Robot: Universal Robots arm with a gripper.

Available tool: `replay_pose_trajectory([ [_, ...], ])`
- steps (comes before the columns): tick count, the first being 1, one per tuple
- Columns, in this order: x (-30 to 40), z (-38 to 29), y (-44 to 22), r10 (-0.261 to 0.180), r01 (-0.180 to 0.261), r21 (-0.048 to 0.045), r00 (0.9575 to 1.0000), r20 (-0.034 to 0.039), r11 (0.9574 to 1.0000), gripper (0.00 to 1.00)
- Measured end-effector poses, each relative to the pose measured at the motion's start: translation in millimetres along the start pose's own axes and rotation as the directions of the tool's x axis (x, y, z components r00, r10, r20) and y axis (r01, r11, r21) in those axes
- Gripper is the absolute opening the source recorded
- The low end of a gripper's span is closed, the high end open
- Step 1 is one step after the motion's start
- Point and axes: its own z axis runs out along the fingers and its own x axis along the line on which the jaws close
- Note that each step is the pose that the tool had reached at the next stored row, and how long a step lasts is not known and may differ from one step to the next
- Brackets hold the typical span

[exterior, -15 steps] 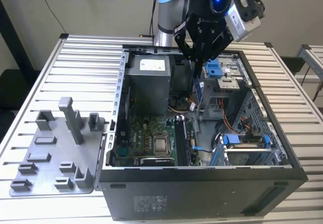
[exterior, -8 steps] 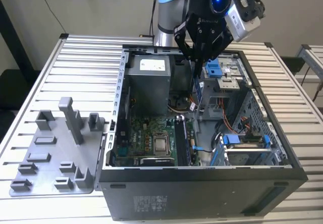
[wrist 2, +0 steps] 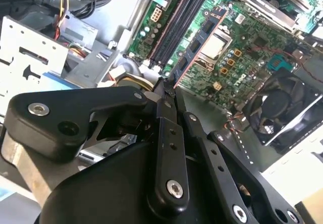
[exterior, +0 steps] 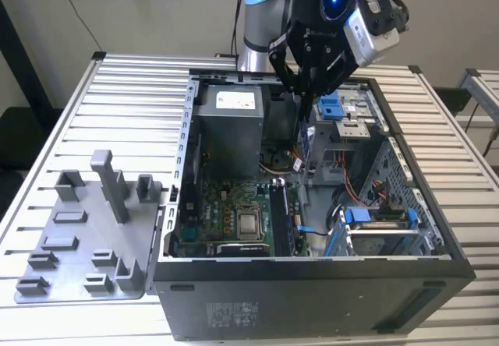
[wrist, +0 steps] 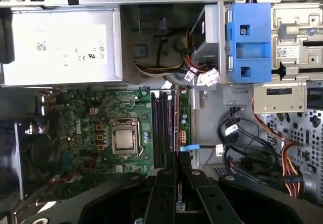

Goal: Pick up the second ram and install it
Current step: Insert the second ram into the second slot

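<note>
Hand is closed tight on the second ram, its black fingers pinching one end of the stick so that the rest reaches down toward the green motherboard. In the first wrist view the stick shows edge-on, running along the dark memory slots that lie just beside the processor socket; whether it touches them cannot be told. In the exterior view the arm stands at the upper centre of the frame, over the open PC case, which lies on the slatted tabletop. A grey holder with upright pegs sits at the exterior view's left, just beside the case.
</note>
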Motion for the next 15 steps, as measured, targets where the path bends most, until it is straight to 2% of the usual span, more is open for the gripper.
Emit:
replay_pose_trajectory([
  [3,0.0,0.2,-0.2,0.027,-0.027,0.0009,0.9996,0.0008,0.9996,0.14],
  [15,0.0,0.3,-0.2,0.030,-0.030,0.0010,0.9996,0.0010,0.9996,0.14],
])
